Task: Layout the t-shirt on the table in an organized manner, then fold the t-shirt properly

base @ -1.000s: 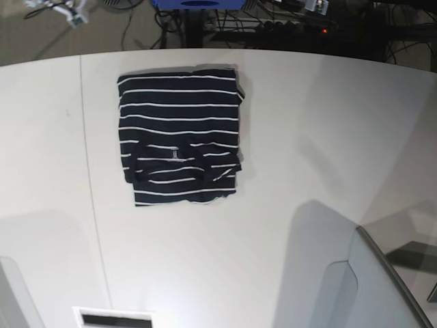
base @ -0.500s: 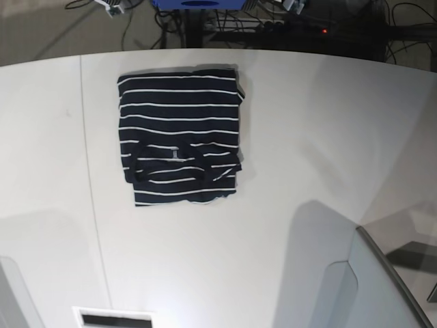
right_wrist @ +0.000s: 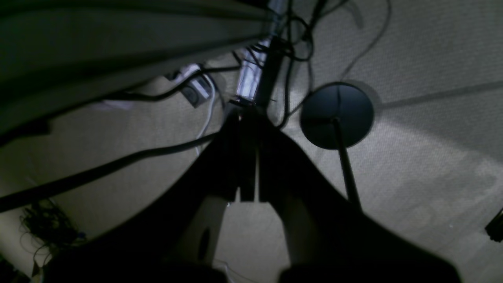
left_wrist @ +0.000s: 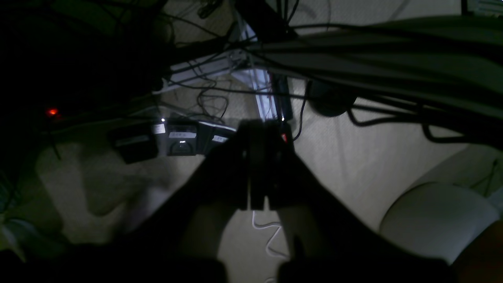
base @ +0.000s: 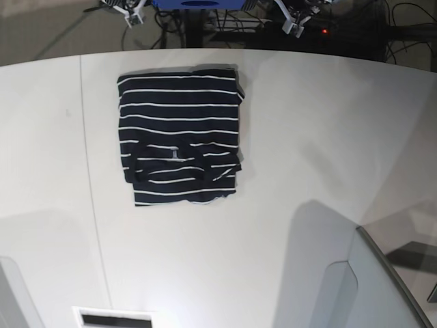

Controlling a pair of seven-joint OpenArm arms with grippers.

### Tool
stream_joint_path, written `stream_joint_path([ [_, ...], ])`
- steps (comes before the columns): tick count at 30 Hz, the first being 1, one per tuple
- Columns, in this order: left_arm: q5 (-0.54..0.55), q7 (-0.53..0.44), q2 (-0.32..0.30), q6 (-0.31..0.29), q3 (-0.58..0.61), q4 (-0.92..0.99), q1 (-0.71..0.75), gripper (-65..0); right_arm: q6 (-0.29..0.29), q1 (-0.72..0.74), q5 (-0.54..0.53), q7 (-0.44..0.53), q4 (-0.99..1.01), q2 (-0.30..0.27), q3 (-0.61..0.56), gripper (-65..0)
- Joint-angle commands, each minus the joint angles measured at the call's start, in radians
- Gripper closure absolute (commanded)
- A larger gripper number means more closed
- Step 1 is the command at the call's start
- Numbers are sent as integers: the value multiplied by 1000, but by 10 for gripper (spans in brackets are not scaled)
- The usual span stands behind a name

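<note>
Navy striped t-shirt (base: 179,139) lies folded, roughly square.

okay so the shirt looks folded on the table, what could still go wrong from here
The t-shirt lies folded on the table, but its lower edge looks uneven and rumpled, so the fold may not count as neat. Both arms are off the table: the left gripper and right gripper hang shut over floor cables, which they might snag.
</note>
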State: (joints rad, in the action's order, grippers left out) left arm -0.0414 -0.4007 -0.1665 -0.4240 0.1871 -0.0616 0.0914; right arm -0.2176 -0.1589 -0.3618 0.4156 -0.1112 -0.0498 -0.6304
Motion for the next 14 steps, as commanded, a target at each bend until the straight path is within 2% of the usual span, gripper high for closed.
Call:
stream_joint_path([
  [1, -1, -11, -6, 11, 4, -1, 3, 0, 1, -1, -1, 9, 0, -9, 1, -6],
  [4, -1, -13, -6, 47, 5, -1, -2, 0, 1, 5, -1, 9, 0, -9, -1, -6],
  [9, -1, -13, -6, 159, 4, -1, -8, 0, 1, 8, -1, 9, 0, -14, -1, -6],
  [14, 2, -10, 18, 205, 1, 7, -6, 0, 1, 8, -1, 9, 0, -20, -4, -6],
])
